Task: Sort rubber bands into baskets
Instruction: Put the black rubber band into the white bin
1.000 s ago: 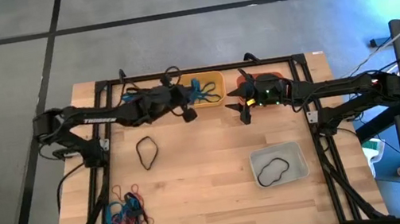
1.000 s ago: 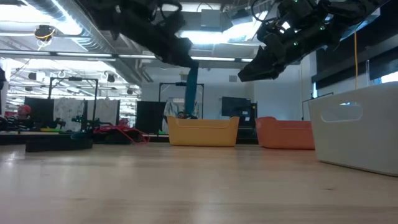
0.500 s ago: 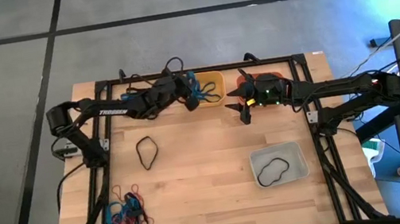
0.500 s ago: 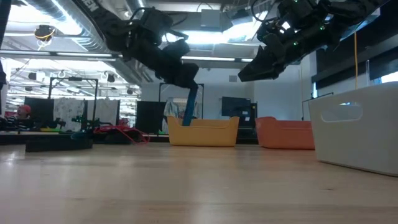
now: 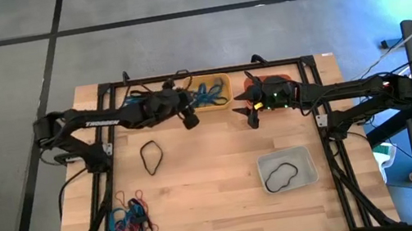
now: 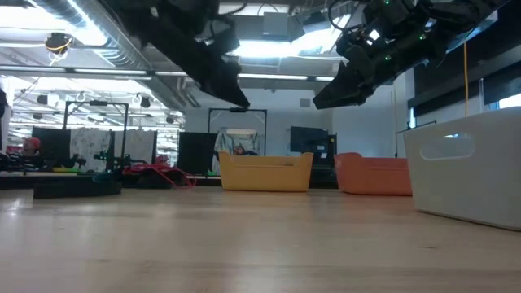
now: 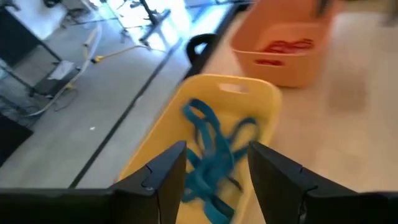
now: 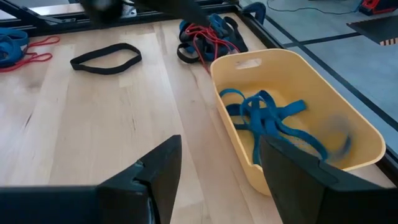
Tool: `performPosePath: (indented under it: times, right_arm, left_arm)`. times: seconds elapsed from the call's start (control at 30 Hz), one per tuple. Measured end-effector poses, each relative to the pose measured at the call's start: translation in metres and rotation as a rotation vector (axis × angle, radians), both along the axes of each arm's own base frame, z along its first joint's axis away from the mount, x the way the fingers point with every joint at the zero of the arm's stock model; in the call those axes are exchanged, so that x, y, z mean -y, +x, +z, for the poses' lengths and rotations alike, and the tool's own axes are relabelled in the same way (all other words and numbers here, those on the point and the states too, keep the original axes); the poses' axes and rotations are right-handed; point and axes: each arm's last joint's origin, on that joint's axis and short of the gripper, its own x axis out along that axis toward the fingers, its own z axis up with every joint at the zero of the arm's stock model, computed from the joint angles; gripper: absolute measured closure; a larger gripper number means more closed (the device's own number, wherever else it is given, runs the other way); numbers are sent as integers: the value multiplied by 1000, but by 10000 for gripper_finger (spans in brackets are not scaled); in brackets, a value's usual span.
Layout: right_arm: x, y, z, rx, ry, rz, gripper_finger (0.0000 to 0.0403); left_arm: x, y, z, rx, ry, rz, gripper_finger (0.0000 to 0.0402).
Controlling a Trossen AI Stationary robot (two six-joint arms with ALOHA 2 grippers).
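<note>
A pale wooden table (image 5: 215,172) carries a yellow rectangular plastic basket (image 7: 249,106). The left gripper (image 7: 214,177) hangs with fingers spread; blue rubber bands (image 7: 214,149) lie in the basket just beyond its fingertips. The right gripper (image 8: 217,165) waits with fingers apart. The drop looks finished; next is probably the loose black band (image 5: 151,156).
</note>
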Motion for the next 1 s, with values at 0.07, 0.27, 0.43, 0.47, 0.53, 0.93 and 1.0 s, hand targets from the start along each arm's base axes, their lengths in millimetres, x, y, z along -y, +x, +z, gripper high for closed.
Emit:
performPosePath:
  times: [0.07, 0.27, 0.43, 0.47, 0.53, 0.93, 1.0]
  right_arm:
    - [0, 0, 0, 0, 0, 0, 189]
    - [0, 0, 0, -2, 1, 0, 189]
    - [0, 0, 0, -2, 1, 0, 189]
    - [0, 0, 0, -2, 1, 0, 189]
    - [0, 0, 0, -2, 1, 0, 189]
    - [0, 0, 0, -4, 2, 0, 189]
    - [0, 0, 0, -4, 2, 0, 189]
  left_arm:
    - [14, -5, 5, -21, -23, -29, 236]
    - [60, -27, 13, -140, -100, -135, 244]
    - [91, -47, 3, -317, -190, -161, 247]
    - [95, -51, 0, -358, -211, -150, 247]
    - [100, -58, -6, -425, -263, -104, 247]
    - [105, -81, -41, -436, -675, 255, 247]
    - [105, -84, -49, -450, -686, 269, 247]
